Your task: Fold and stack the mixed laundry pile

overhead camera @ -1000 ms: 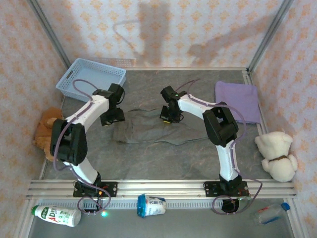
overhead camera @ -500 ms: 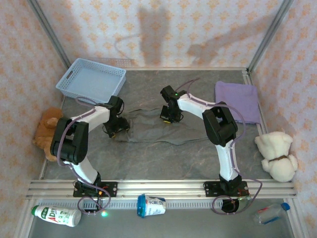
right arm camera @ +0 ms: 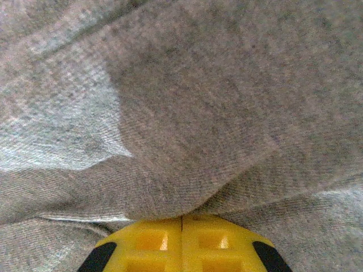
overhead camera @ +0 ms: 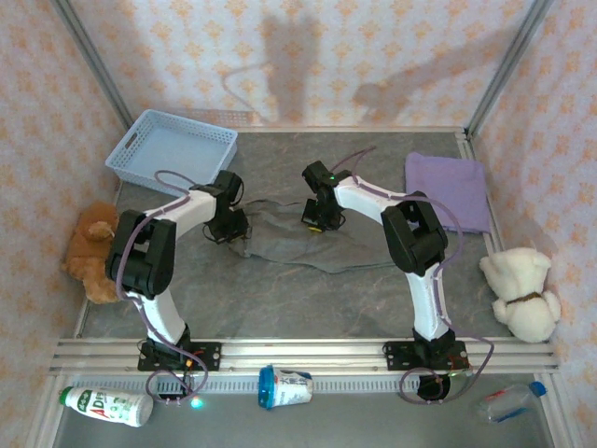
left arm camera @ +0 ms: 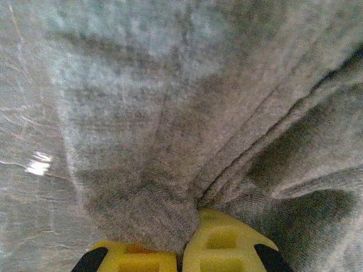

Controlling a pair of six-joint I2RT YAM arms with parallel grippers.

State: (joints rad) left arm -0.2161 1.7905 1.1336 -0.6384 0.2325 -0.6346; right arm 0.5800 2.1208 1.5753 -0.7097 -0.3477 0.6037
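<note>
Walls (overhead camera: 373, 47): peach wallpaper, small flower pattern (shadows fall on the back one)
Table (overhead camera: 280, 299): grey, marbled
Posts (overhead camera: 89, 56): metal

grey top (left arm camera: 170, 113) blurred near the upper edge, left hand (left arm camera: 185, 245) cut off below

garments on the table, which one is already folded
The purple T-shirt, a neat flat rectangle at far right; the grey top lies spread and rumpled in the middle.

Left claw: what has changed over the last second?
The left claw moved right onto the left edge of the grey top and shut on it; that edge has shifted right. The right claw stays shut on the top's middle. The folded purple T-shirt and blue basket have not moved.
</note>
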